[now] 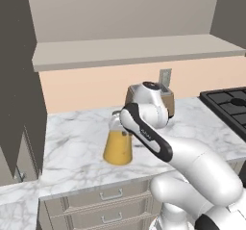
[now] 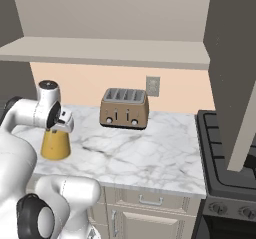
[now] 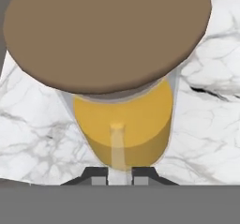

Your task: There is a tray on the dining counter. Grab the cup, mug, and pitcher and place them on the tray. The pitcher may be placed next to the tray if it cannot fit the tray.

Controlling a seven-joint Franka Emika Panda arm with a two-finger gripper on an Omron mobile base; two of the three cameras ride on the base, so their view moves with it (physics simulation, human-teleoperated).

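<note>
Left base view: pitcher (image 1: 117, 147) upright on the marble worktop (image 1: 72, 147) over beige drawers (image 1: 108, 202), orange liquid filling its lower cone. Neck and lid hidden behind the white arm (image 1: 153, 128), which bends across from the lower right. Brown toaster (image 1: 168, 101) partly hidden behind the arm's wrist, wall outlet (image 1: 165, 76) above it, black stove (image 1: 230, 106) at the right edge.

Right base view: pitcher (image 2: 55, 144) near the left end of the worktop (image 2: 145, 153), well apart from the toaster (image 2: 125, 108). Gripper (image 2: 61, 125) down at the pitcher's neck, jaw gap hidden by the hand.

Hand view: round brown cork lid (image 3: 108, 31) close under the camera, orange body below it. Two dark fingertips (image 3: 96, 174) nearly together at the bottom, pinched on a thin pale part of the pitcher (image 3: 124, 124), apparently its handle. Grasping the pitcher there.
</note>
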